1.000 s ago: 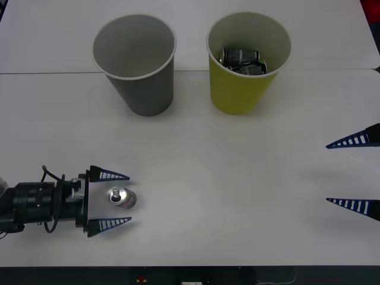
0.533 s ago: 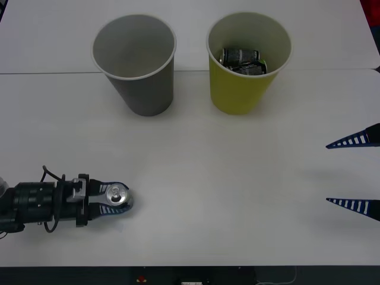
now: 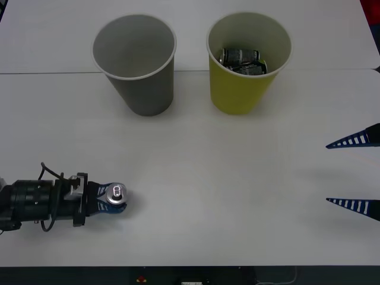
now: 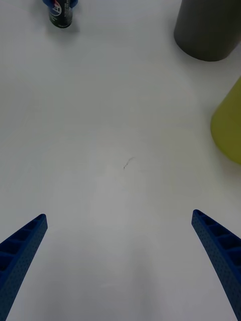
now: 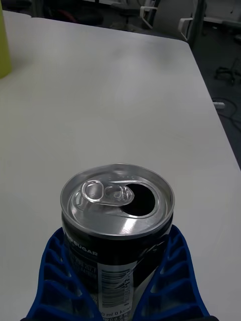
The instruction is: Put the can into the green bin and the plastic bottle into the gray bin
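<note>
The can (image 3: pixel 117 193), small, black, with a silver top and an opened pull tab, stands upright at the near left part of the white table (image 3: pixel 196 178). In the left wrist view the can (image 5: pixel 117 220) shows white print down its black side, and a blue ribbed finger (image 5: pixel 63 276) bows around it on each side. The left gripper (image 3: pixel 113 198) has its jaws pinching the can, arm reaching in low from the left edge. From the right wrist view the can (image 4: pixel 61 14) sits far off with blue fingers at its top.

The gray bin (image 3: pixel 135 62), large, cup-shaped, tapered, thin white rim, stands upright at the far side of the table, well apart from the can. Inside looks bare. The green bin (image 3: pixel 248 59), yellow-green and of the same shape, stands just beside it on the right. Black cans with light print (image 3: pixel 242 60) lie inside it. The right wrist view catches the gray bin's base (image 4: pixel 208 30) and an edge of the green bin (image 4: pixel 228 125).

The right gripper (image 3: pixel 355 172) hangs at the table's right edge, jaws spread wide, nothing between them, well apart from both bins.
</note>
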Motion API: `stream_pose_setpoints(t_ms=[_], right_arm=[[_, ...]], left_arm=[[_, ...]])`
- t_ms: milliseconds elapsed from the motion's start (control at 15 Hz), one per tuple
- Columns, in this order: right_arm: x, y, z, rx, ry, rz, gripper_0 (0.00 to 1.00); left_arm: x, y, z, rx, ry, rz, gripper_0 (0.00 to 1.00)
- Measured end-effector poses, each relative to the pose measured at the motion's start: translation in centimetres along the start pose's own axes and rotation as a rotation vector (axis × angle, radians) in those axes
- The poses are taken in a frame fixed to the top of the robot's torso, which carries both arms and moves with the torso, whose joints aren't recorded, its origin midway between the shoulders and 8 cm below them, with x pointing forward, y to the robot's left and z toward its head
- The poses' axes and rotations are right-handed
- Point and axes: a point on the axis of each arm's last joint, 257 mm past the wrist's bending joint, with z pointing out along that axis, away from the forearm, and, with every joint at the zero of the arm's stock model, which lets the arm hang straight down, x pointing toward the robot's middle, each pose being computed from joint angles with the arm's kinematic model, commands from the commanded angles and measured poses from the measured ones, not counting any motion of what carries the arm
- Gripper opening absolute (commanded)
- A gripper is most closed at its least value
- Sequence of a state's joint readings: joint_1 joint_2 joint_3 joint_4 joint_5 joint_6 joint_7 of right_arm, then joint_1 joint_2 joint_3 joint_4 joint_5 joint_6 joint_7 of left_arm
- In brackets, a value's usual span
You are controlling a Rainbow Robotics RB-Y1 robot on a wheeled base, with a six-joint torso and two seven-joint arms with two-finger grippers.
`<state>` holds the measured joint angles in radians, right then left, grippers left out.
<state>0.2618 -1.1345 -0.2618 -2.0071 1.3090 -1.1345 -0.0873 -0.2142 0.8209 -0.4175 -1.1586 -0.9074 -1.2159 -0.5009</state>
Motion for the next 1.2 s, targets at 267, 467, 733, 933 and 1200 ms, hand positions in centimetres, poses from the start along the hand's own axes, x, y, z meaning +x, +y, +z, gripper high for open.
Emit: stream_pose_setpoints(t_ms=[267, 467, 733, 933, 1200], right_arm=[[0.0, 0.0, 0.0, 0.0, 0.0, 0.0, 1.0], [0.0, 0.0, 0.0, 0.0, 0.0, 0.0, 1.0], [0.0, 0.0, 0.0, 0.0, 0.0, 0.0, 1.0], [0.0, 0.0, 0.0, 0.0, 0.0, 0.0, 1.0], [0.0, 0.0, 0.0, 0.0, 0.0, 0.0, 1.0]], left_arm=[[-3.2, -0.8, -0.1, 0.046, 0.022, -0.078, 0.0], [-5.9, -1.0, 0.3, 0.064, 0.026, -0.15, 0.0], [-9.5, 0.1, 1.2, 0.043, 0.055, -0.227, 0.0], [-12.3, 1.3, 2.4, -0.022, 0.083, -0.288, 0.0], [-15.8, 2.0, 4.0, -0.11, 0.094, -0.365, 0.0]])
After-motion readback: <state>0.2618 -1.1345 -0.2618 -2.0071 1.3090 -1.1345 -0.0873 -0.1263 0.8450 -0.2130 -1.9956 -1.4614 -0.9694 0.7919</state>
